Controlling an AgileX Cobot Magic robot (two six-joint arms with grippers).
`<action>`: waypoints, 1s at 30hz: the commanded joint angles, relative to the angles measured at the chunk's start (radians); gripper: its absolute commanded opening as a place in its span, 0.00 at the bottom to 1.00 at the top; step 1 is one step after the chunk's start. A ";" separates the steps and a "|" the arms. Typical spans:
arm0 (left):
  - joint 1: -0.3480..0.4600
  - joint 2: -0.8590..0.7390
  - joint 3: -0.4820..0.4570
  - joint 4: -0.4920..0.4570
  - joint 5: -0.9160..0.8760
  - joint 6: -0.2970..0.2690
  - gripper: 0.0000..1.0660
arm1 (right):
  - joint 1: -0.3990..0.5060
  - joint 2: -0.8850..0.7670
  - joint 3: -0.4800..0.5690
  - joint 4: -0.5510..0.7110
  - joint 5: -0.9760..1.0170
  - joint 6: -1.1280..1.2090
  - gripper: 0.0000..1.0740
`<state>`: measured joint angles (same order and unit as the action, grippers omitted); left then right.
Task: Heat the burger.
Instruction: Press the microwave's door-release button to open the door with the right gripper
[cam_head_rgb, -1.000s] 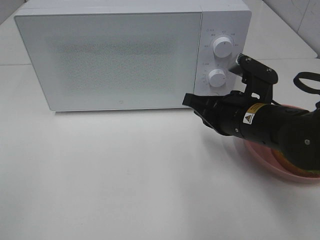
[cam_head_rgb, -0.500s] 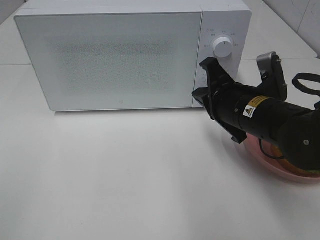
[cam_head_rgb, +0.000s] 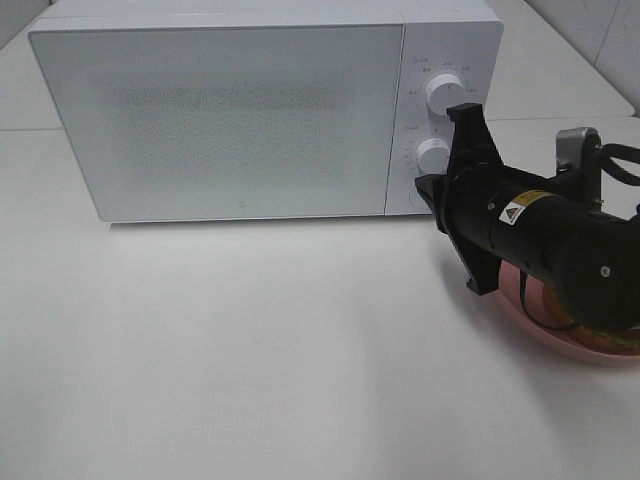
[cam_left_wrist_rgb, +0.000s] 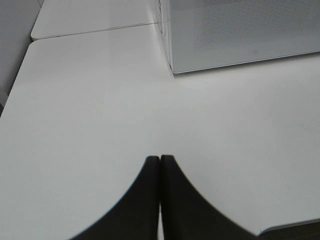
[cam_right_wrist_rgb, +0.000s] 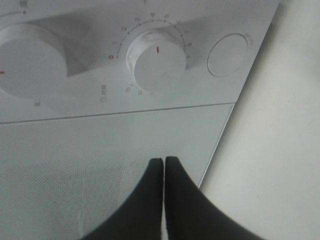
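I see R gripper (cam_right_wrist_rgb: 163, 161) w/ fingers pressed together, empty, aimed at the closed microwave (cam_head_rgb: 220, 120) near its lower knob (cam_right_wrist_rgb: 156, 59), L gripper (cam_left_wrist_rgb: 160, 159) likewise pinched together over the table (cam_left_wrist_rgb: 90, 100), and the burger (cam_head_rgb: 606, 338) on the pink plate (cam_head_rgb: 528, 322) right of the microwave, mostly hidden under my R arm (cam_head_rgb: 560, 245).

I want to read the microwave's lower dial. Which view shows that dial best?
The right wrist view: the lower dial sits close up, its red pointer and scale marks clear. The exterior high view shows it small, beside the arm. The left wrist view misses it.
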<state>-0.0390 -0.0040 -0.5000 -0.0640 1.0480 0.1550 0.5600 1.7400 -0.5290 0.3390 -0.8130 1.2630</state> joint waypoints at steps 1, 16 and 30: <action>-0.001 -0.027 0.003 0.002 -0.014 0.000 0.00 | 0.002 0.014 -0.012 0.033 -0.005 -0.045 0.00; -0.001 -0.027 0.003 0.002 -0.014 0.000 0.00 | 0.002 0.176 -0.134 0.080 -0.018 -0.045 0.00; -0.001 -0.027 0.003 0.002 -0.014 0.000 0.00 | -0.004 0.270 -0.193 0.136 -0.028 -0.047 0.00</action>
<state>-0.0390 -0.0040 -0.5000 -0.0640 1.0480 0.1550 0.5590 1.9990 -0.7090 0.4650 -0.8350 1.2380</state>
